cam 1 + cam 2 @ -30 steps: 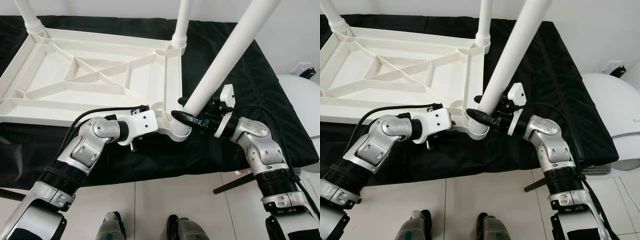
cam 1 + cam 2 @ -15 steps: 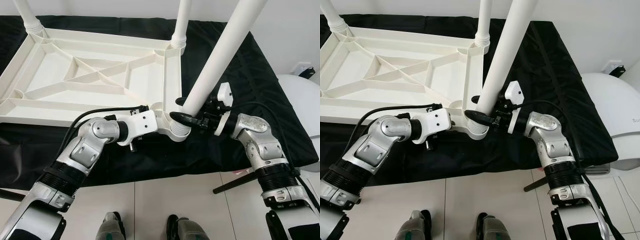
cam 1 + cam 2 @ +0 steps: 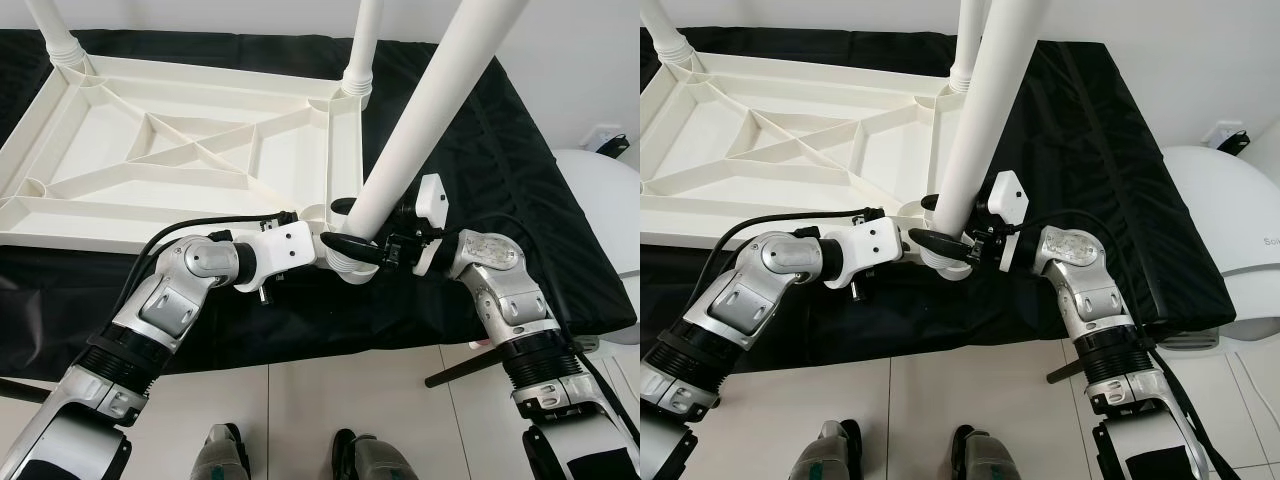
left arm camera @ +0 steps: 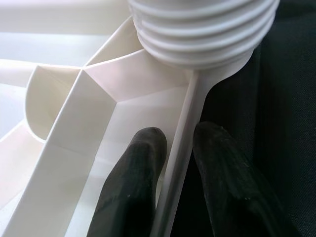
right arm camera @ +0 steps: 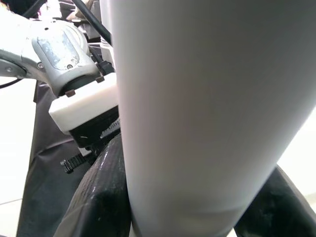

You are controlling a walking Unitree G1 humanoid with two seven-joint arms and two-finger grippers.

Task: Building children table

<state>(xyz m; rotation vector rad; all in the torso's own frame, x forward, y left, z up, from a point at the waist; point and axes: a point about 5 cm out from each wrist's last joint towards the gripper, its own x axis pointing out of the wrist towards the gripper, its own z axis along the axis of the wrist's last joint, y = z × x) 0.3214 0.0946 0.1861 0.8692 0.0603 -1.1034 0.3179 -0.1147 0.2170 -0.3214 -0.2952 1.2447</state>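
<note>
Two legs [image 3: 363, 45] already stand upright on the far corners of the upside-down white tabletop [image 3: 180, 150], which lies on a black cloth [image 3: 470, 140]. A third leg [image 3: 420, 130], tilted, has its lower end at the threaded socket [image 3: 345, 262] on the tabletop's near corner. R gripper [image 3: 362, 243] is clamped on that leg just above the socket, one black finger on each side. L gripper [image 4: 173, 177] pinches the tabletop's thin edge rib right beside the socket, fingers [image 4: 133, 182] closed on it w/ the rib between. White round object [image 3: 610, 200] sits past the cloth, well apart from the socket.
</note>
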